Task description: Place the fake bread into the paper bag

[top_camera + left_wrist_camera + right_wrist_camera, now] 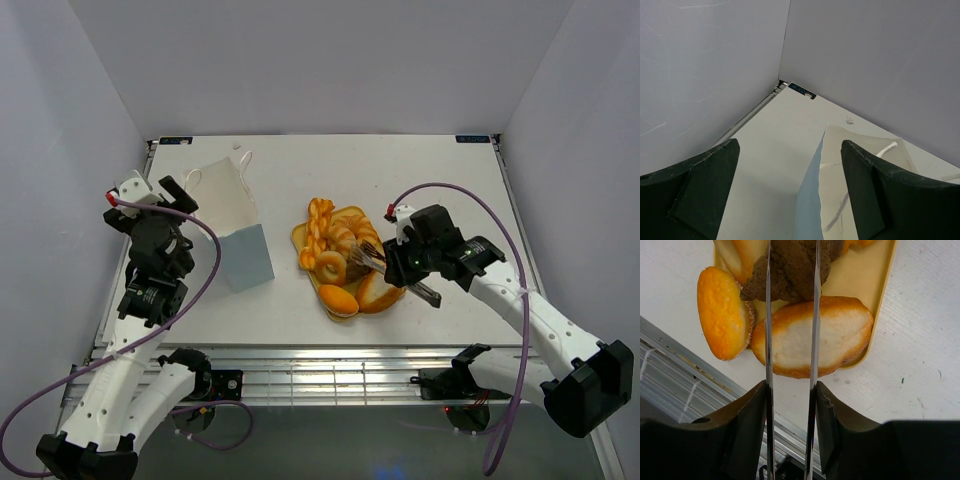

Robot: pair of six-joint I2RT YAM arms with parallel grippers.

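Note:
The fake bread [340, 262], glossy golden pastries, lies heaped on a flat yellow tray [299, 237] at the table's middle. A dark brown piece [792, 265] sits among them, with a pale oval roll [812, 337] and an orange oval roll [722, 312] below it. My right gripper [790, 390] is shut on metal tongs [815, 315]. The two tong blades stand either side of the brown piece, touching it. The paper bag [235, 225] stands upright at the left. My left gripper [790, 170] is open, with the bag to the right of its fingers.
White enclosure walls stand close on the left, back and right. The table's metal front rail [670, 370] runs just below the tray. A white cord handle [887, 148] hangs inside the bag's mouth. The left arm [150, 250] is beside the bag's left side.

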